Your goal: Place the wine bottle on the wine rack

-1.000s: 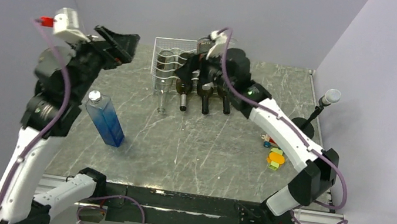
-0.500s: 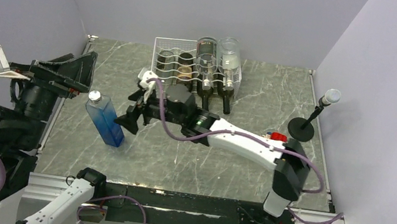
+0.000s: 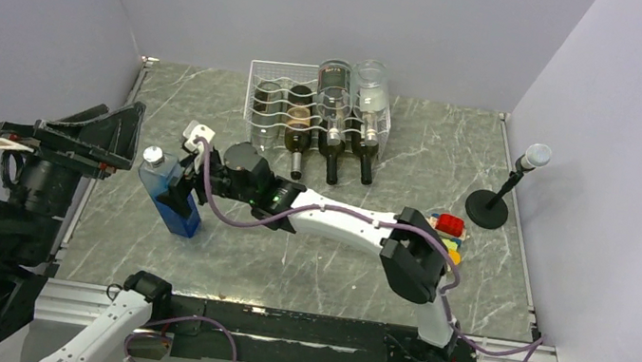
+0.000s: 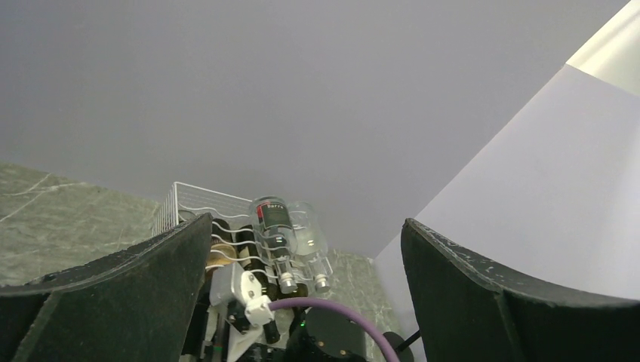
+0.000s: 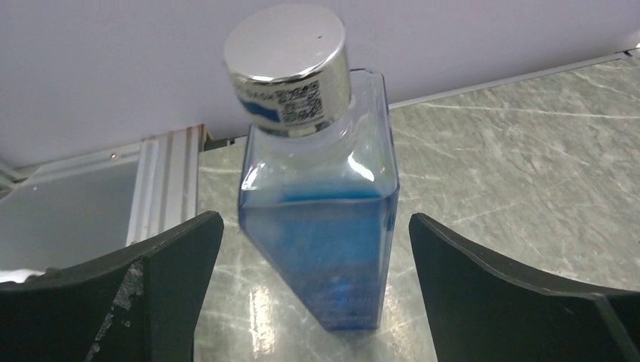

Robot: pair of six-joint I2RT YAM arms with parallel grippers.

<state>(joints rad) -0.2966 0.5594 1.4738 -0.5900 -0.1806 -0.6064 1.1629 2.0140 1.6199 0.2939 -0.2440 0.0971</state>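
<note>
One wine bottle (image 3: 155,183), square-sided, clear-walled, filled most of the way with blue liquid, silver screw cap (image 5: 287,56). Location: standing on its base on the tabletop (image 3: 334,260), left of centre in the overhead view and well apart from the rack.

One wine rack (image 3: 261,71), white wire, at the upper centre against the back wall. It already holds several bottles: a lower row with necks pointing toward the camera, and two more laid on top at its right end. The upper cradles at its left end look free.

Right hand (image 5: 315,220): fingers spread wide, one on each side of the bottle's body. Gaps show on both sides in the wrist view, so there is no contact yet.

Left hand (image 4: 306,226): fingers apart, holding nothing, raised at the left edge of the overhead view and aimed toward the rack.

Handling, as judged:
- Weight: likely heavy for its size, given the fill.
- Walls: rigid, smooth and probably slippery. Glass or hard plastic cannot be told, so treat it as breakable.
- Hold: across two opposite flat faces at about mid-body. That gives the pads full bearing and keeps the weight from swinging.
- Avoid: the cap and short neck, which are round and offer little purchase.

Sundry: one small black stand with a pale ball top (image 3: 492,202), at the right.
</note>
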